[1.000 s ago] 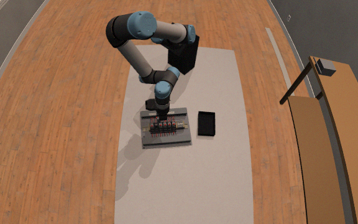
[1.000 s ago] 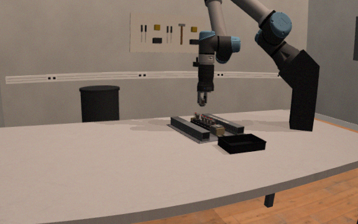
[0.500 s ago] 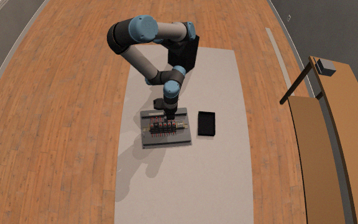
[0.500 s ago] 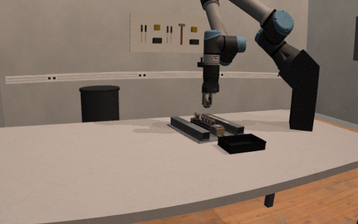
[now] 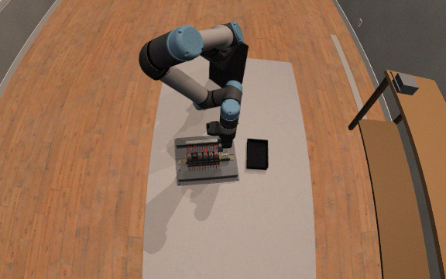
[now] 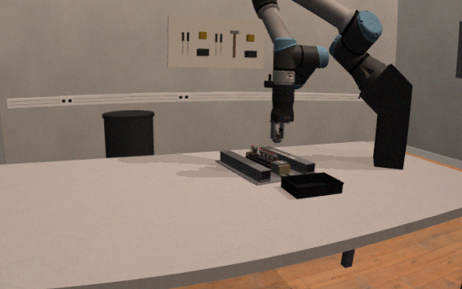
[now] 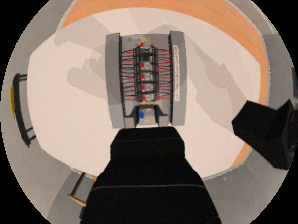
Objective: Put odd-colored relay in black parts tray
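The grey relay panel (image 5: pixel 207 160) lies flat on the table, with a row of several red-buttoned relays (image 5: pixel 204 155) on its rail. It also shows in the side view (image 6: pixel 265 162) and in the wrist view (image 7: pixel 145 79). My gripper (image 6: pixel 277 136) hangs above the panel's far right end, clear of the row. It is shut on a small relay (image 6: pixel 277 138), whose blue button (image 7: pixel 141 115) shows at the fingertips in the wrist view. The black parts tray (image 5: pixel 257 153) sits on the table right of the panel, also in the side view (image 6: pixel 312 185).
The robot's black base (image 6: pixel 389 120) stands at the back of the table. A black cylinder bin (image 6: pixel 128 133) stands behind the table on the left. A wooden bench (image 5: pixel 409 167) is off to the right.
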### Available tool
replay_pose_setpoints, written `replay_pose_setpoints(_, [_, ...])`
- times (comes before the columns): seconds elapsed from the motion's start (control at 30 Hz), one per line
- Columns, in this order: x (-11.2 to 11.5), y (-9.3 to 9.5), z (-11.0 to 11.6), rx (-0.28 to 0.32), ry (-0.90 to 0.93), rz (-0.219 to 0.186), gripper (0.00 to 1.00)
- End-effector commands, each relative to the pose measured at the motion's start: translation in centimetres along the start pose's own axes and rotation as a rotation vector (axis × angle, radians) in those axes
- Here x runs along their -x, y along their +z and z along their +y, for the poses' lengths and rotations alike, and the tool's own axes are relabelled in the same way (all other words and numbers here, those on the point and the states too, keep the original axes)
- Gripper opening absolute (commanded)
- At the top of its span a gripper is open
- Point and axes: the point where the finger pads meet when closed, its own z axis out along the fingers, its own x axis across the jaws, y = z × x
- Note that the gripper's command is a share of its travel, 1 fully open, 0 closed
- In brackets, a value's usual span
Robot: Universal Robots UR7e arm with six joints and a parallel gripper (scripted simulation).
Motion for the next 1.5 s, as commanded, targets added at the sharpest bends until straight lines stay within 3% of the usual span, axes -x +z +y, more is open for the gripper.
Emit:
replay_pose_setpoints(0.0, [0.1, 0.0, 2.8, -0.003, 0.001, 0.000, 0.00])
replay_pose_setpoints(0.1, [0.1, 0.0, 3.5, -0.003, 0.001, 0.000, 0.00])
replay_pose_setpoints(0.6, [0.3, 0.0, 12.5, -0.003, 0.001, 0.000, 0.00])
replay_pose_setpoints(0.67, [0.3, 0.0, 12.5, -0.003, 0.001, 0.000, 0.00])
replay_pose_setpoints(0.97, [0.3, 0.1, 16.8, -0.003, 0.001, 0.000, 0.00])
replay_pose_setpoints(1.47, [0.4, 0.1, 19.9, -0.003, 0.001, 0.000, 0.00])
